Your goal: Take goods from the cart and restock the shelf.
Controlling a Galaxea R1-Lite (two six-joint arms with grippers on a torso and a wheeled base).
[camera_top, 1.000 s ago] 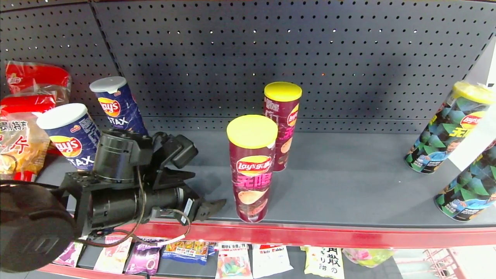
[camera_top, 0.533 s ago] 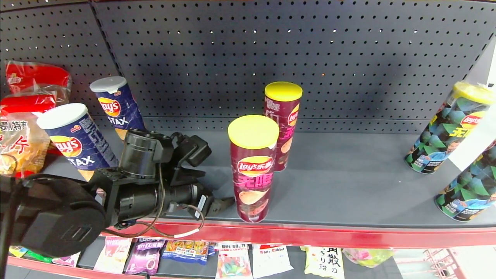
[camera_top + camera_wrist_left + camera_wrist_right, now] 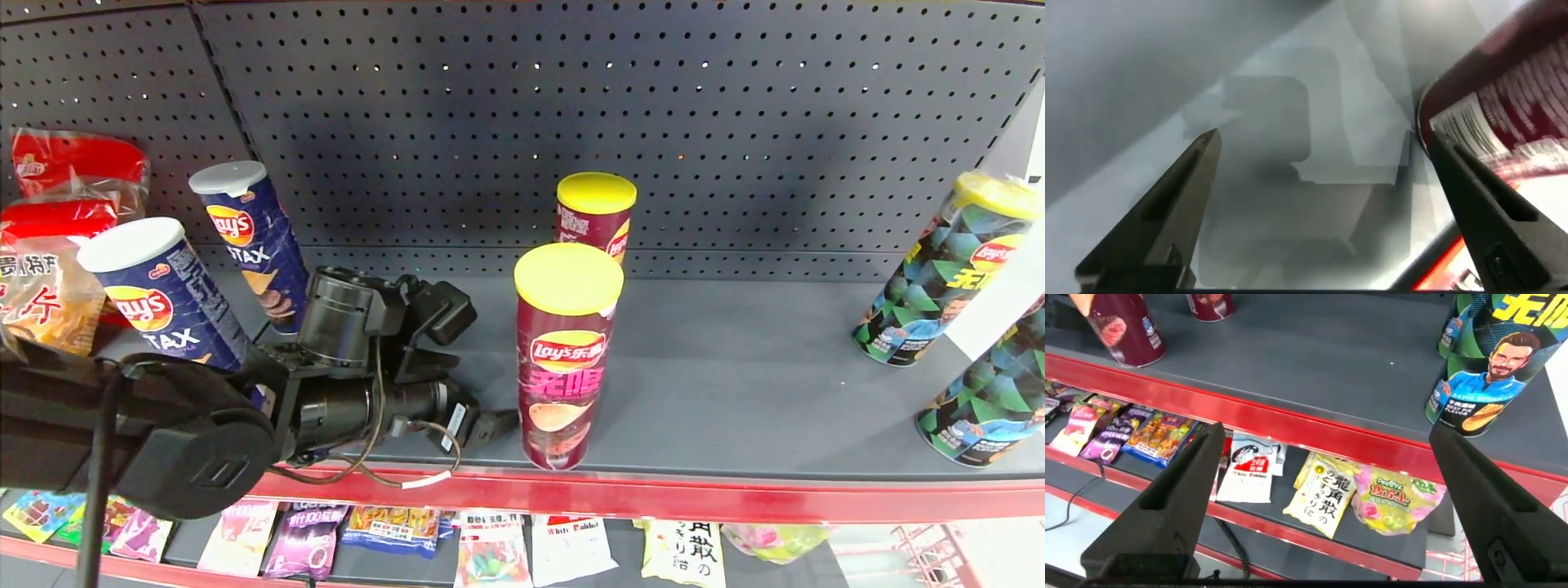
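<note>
The left gripper is spread wide, holding nothing — the dark red chip can stands upright at the front of the shelf, just right of it, touching one fingertip.

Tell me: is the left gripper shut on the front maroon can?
No, the left gripper has its fingers wide apart, with the front maroon can beside one.

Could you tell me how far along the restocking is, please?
Done: rear maroon can and front maroon can stand upright on the shelf. In hand: left gripper, open, sits at the front can's base, seemingly positioning it. Left: bare shelf toward the green cans probably needs stock; right gripper open, empty.
</note>
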